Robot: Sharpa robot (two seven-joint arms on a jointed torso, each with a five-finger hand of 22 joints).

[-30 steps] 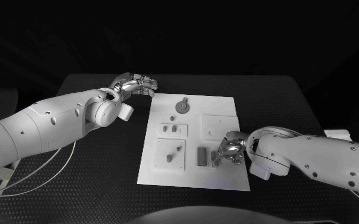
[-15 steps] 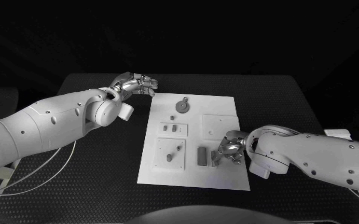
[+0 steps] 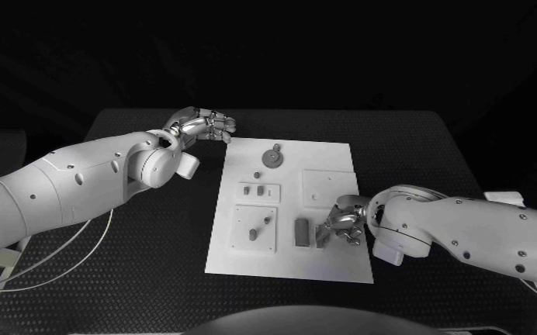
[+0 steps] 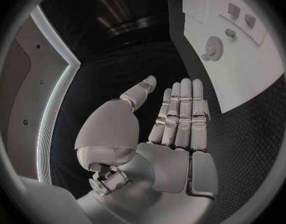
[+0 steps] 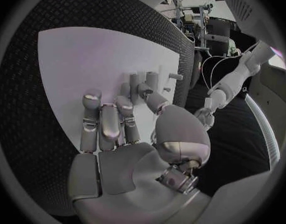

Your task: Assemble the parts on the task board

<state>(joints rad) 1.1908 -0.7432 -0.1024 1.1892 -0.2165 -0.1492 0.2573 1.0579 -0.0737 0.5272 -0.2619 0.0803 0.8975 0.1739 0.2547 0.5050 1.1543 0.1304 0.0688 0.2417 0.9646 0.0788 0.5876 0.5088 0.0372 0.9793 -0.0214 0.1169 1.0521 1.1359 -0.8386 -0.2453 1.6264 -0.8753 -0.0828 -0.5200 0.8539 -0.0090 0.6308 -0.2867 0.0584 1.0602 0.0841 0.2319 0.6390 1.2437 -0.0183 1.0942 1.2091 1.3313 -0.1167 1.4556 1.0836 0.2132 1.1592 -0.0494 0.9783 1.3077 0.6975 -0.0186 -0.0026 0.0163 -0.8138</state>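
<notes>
Head view, going from left to right: the left silver hand (image 3: 202, 128) hangs over the black table (image 3: 134, 219), just beside the far left corner of the white rectangular task board (image 3: 336, 265). In the left wrist view its fingers (image 4: 183, 109) lie straight and close together, and nothing is in it; I judge that it waits there, out of the way of the work.

Near this hand, on the board, lies a grey round disc part (image 3: 273, 157) with a small pin part (image 3: 258, 175) beside it. Further on are two raised white holder blocks (image 3: 255, 230), each with small grey pieces standing in it.

The right silver hand (image 3: 344, 225) is low over the board's near right part, next to an upright dark grey block part (image 3: 302, 233). Its fingertips (image 5: 143, 89) meet some small grey upright pieces (probably to seat one), but whether it grips one I cannot tell.
</notes>
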